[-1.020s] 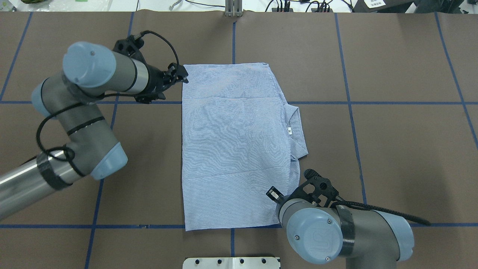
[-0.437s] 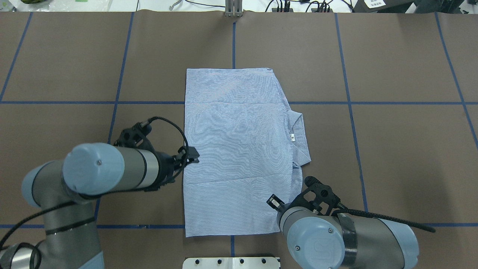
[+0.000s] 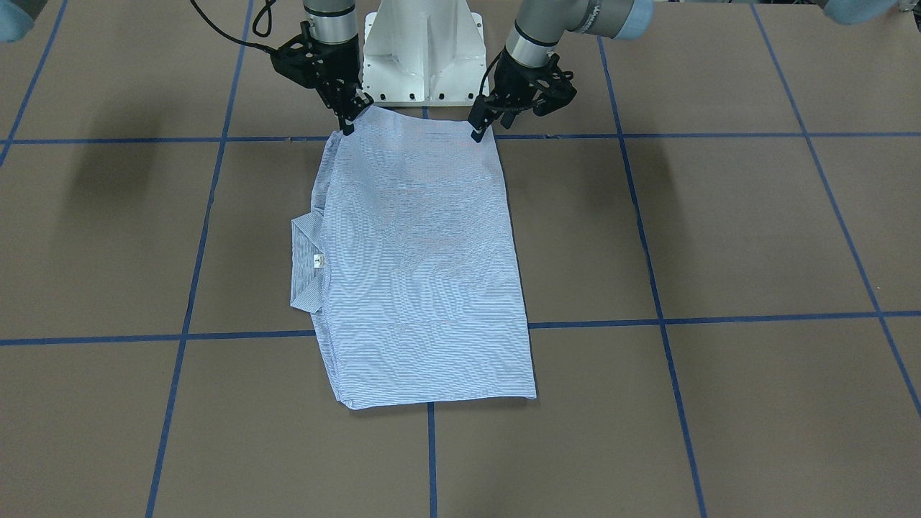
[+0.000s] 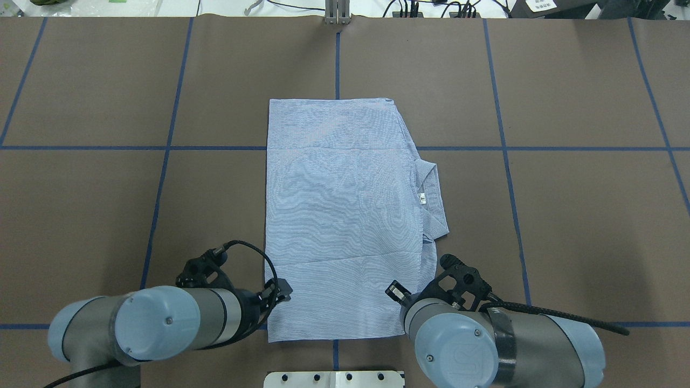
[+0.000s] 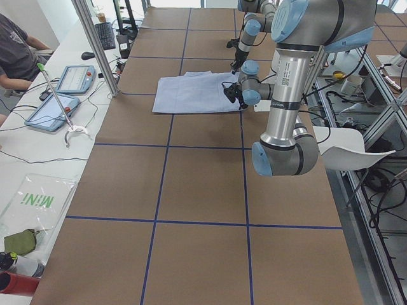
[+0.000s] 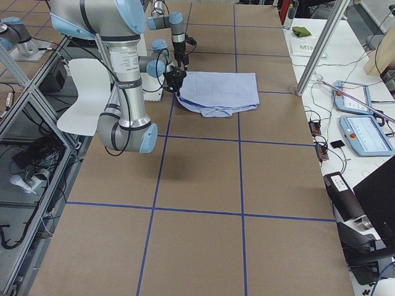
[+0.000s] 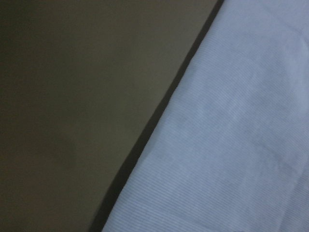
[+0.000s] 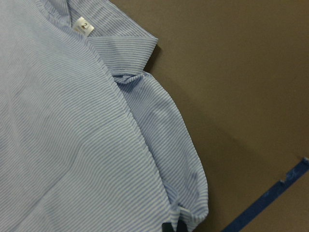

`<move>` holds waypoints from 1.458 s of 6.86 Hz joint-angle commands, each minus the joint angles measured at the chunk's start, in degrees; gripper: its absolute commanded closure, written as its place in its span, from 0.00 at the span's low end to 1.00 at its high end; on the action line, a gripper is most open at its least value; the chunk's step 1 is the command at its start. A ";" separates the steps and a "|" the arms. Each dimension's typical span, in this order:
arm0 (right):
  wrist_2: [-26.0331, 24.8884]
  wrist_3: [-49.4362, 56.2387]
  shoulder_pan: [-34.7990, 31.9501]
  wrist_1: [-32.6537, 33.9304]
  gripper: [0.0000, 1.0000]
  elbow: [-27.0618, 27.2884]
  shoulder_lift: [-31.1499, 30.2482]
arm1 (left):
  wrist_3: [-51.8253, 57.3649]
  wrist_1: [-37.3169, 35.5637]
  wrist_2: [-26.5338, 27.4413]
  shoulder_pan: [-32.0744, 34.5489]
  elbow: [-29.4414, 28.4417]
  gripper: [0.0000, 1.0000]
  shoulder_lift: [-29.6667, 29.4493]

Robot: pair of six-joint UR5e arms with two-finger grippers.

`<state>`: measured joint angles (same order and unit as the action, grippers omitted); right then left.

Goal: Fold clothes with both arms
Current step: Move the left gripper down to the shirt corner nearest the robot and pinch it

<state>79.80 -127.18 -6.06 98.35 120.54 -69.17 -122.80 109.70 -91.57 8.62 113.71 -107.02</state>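
Gripping step: our black right gripper (image 3: 348,122) pinches a near corner of the light blue striped button-up shirt (image 4: 339,215); black left gripper (image 3: 478,132), still open, nears the other near corner; next, lift both evenly

Two readable marks
A "2" on the white neck label (image 8: 85,25) of the shirt (image 8: 58,145); green "MINI" on a clear plastic bag (image 5: 38,202)
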 commanded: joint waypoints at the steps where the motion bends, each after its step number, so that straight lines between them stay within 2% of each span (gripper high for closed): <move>1: 0.00 0.00 0.00 0.00 1.00 -0.13 0.00 | -1.65 -0.01 1.82 -3.43 -1.28 0.18 -0.03; 3: 0.00 0.00 0.00 0.00 1.00 -0.04 -0.01 | -1.65 -0.01 1.92 -3.52 -1.56 0.27 -0.64; 4: 0.00 0.00 0.00 0.00 1.00 0.05 0.00 | -1.65 -0.01 2.01 -3.43 -1.56 0.43 -0.64; 5: 0.00 0.00 -0.09 0.00 1.00 0.05 -0.09 | -1.65 -0.01 2.18 -3.09 -1.56 0.80 -0.64; 6: 0.00 0.00 -0.01 0.00 1.00 -0.04 -0.01 | -1.56 -0.01 2.36 -2.91 -1.64 1.00 -0.64; 8: 0.00 0.00 -0.09 0.00 1.00 0.05 -0.09 | -1.56 -0.10 2.27 -2.47 -0.69 1.00 -0.64; 9: 0.00 -0.09 -0.09 0.00 1.00 0.13 -0.01 | -1.56 -1.14 2.19 -2.12 1.67 1.00 -0.56; 10: -0.09 -0.09 -0.18 0.09 1.00 2.48 -0.79 | -1.48 -4.81 1.93 -1.85 7.35 1.00 -0.56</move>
<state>79.79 -127.24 -6.18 98.37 121.20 -69.38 -124.35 107.99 -89.42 6.41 115.93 -107.60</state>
